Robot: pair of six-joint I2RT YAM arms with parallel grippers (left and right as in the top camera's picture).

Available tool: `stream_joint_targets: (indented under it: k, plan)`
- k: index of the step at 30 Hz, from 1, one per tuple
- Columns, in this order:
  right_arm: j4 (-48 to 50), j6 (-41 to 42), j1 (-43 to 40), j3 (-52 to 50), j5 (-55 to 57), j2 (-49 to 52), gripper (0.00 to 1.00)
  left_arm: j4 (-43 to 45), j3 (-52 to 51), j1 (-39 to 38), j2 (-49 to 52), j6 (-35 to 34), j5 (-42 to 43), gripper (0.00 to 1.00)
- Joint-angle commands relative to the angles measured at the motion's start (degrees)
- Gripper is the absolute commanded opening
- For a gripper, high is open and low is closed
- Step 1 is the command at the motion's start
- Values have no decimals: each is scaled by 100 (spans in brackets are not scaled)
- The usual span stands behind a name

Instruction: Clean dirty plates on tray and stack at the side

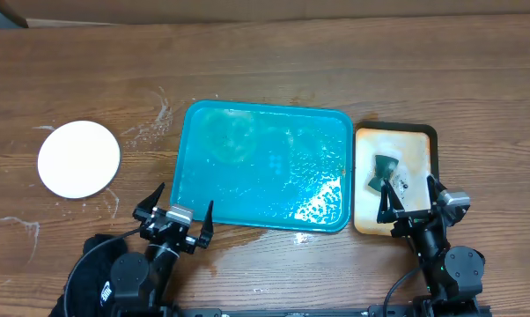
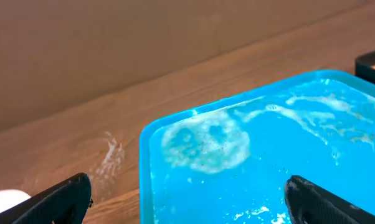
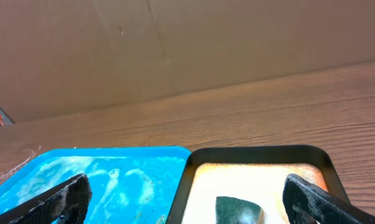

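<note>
Left gripper (image 1: 186,195): jaws spread wide and empty, at the near left corner of the blue tray (image 1: 265,119), with one finger over the bare table (image 1: 274,53) and the other at the tray's near rim. In the left wrist view the tray (image 2: 175,130) fills the space ahead between the fingers (image 2: 60,202). Its floor is wet, with pale soapy patches, and no plate is on it. Right gripper (image 1: 408,189): jaws likewise spread wide and empty, over the near end of the cream tray (image 1: 423,132), which sits just beside the blue tray's right edge. A dark sponge (image 1: 386,169) lies in the cream tray, just ahead of the right gripper's left finger. Task item: a white plate (image 1: 78,158) lies flat on the table, well apart from the blue tray on its left and to the far left of the left gripper, touching neither gripper. Whether other plates lie beneath it cannot be told. Wet streaks mark the table between plate and tray.
</note>
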Motion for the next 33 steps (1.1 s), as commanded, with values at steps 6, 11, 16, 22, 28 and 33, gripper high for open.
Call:
stream_joint_targets:
  k: [6,11,16,22,28,33]
  plan:
    - [20,9,-2,-61,-9,-72,100,-9,-20,-26,-76,-863,-245,100]
    - [20,9,-2,-61,-9,-72,100,-4,-20,-28,-72,-861,-247,100]
    - [20,9,-2,-61,-7,-72,100,-2,-20,-28,-72,-861,-247,100]
    - [20,9,-2,-61,-9,-72,100,-4,-20,-28,-72,-861,-247,100]
    - [20,9,-2,-61,-9,-72,100,-2,-20,-28,-72,-861,-247,100]
    - [20,7,-2,-61,-7,-72,100,-2,-20,-28,-72,-861,-247,100]
